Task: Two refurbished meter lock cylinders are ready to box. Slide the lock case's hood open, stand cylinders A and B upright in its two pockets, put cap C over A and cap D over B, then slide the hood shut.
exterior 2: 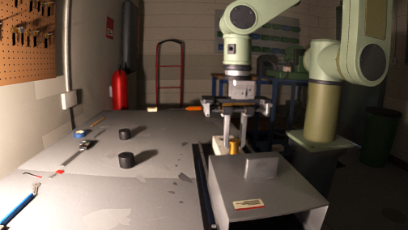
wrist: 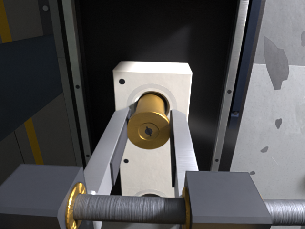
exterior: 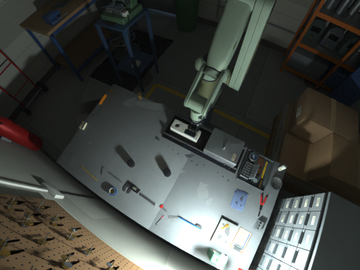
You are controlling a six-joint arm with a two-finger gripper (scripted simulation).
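Observation:
A brass lock cylinder (wrist: 148,123) (exterior 2: 234,146) stands upright with its lower end in one pocket of the white pocket block (wrist: 152,81) (exterior: 185,130), held between the fingers of my closed gripper (wrist: 149,133) (exterior 2: 234,139). The block sits in the black tray of the lock case, whose grey hood (exterior: 224,146) (exterior 2: 263,190) is slid aside to the right. The block's other pocket (exterior: 177,125) is empty. Two black caps (exterior: 130,162) (exterior: 166,172) stand on the bench, well clear of the case. No second cylinder is in view.
The grey bench carries a tool tray (exterior: 256,168) right of the hood, a blue tape roll (exterior: 112,191), a wrench (exterior: 136,191), pliers (exterior: 262,201) and a clipboard (exterior: 224,229). Cardboard boxes (exterior: 322,136) and a drawer cabinet (exterior: 302,229) stand to the right.

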